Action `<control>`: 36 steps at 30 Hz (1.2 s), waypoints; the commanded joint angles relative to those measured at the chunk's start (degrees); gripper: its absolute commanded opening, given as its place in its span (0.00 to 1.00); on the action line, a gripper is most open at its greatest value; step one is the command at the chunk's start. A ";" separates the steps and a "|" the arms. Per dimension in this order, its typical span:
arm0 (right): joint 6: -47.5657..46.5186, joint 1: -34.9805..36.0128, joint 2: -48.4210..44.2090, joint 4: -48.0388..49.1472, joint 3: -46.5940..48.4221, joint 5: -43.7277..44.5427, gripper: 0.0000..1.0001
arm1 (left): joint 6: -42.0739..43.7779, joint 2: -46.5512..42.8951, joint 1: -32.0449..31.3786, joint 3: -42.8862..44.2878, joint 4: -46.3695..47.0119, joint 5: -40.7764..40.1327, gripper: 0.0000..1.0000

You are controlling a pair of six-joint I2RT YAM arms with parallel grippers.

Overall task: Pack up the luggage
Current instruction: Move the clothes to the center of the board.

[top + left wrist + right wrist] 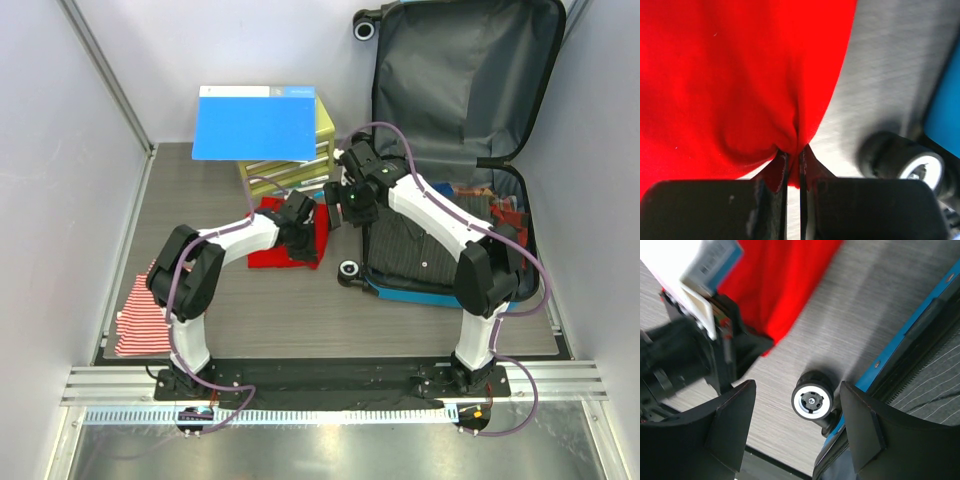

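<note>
- Red cloth (283, 243): one piece, lying on the grey table (300, 310) just left of the luggage (455, 110). The left claw (792, 159) is closed on a fold at its edge, with both fingers pressed tight on the fabric.
- The one piece of luggage, dark grey with blue trim, stands open at the right rear of the table. Its lid leans up against the back wall and its base lies flat.
- In the base lies one dark pinstriped garment (405, 250). Colourful items sit behind it, too small to count.
- Two wheels show from above: an upper wheel (364, 29) at the lid's top corner and a lower wheel (349, 271) at the base's near left corner.
- The right claw (797, 392) hangs above the lower wheel, fingers spread wide, holding nothing.
- One blue folder (255, 122) rests on top of one yellow-green drawer box (318, 160), behind the red cloth.
- One red-and-white striped cloth (140, 315) lies at the table's left edge, well apart from the rest.
</note>
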 commanded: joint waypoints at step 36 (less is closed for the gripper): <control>16.16 2.58 7.57 6.92 -0.71 12.45 0.73 | 6.21 -13.90 14.19 -2.89 -10.60 -3.10 0.81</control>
